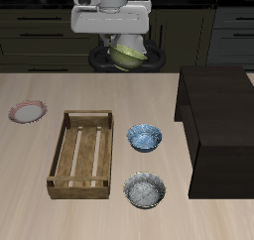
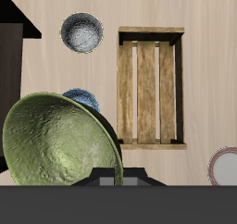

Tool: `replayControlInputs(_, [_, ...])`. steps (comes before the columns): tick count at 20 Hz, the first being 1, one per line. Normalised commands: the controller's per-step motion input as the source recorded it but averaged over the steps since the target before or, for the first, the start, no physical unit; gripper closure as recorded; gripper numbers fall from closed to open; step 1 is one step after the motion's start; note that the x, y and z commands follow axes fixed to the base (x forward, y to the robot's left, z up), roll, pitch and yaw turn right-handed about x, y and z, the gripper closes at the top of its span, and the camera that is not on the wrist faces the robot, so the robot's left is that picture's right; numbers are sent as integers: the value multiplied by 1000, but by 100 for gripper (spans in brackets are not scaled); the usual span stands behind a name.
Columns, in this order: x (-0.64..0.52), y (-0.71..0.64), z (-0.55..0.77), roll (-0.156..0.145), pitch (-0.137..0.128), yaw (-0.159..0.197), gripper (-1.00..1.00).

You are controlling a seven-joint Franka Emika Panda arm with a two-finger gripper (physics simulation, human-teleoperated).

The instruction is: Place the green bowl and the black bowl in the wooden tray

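- The robot hand [image 1: 127, 58] grips the small olive-green bowl [image 2: 57, 143] high above the counter's [image 1: 30, 209] back edge.
- The rectangular wooden slatted tray [image 1: 62, 150] lies below, nearer the front, long axis front-to-back.

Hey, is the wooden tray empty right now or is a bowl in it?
Empty. The wooden tray shows only bare slats in both views; the green bowl hangs tilted in the gripper above the table's back.

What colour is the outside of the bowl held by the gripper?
Olive green, the green bowl; clearest in the exterior view.

Green bowl [image 1: 127, 55] aloft; black bowl [image 1: 144, 191] beside wooden tray [image 1: 82, 153].
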Motion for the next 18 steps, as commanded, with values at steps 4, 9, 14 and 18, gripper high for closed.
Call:
replayControlInputs(4, [-79, -439, -11, -31, -29, 6, 100])
replayControlInputs(9, [53, -472, -16, -58, -29, 1, 100])
replayControlInputs(14, [126, -257, -190, -46, 3, 8, 100])
replayControlInputs(18, [-8, -134, -358, 4, 18, -9, 100])
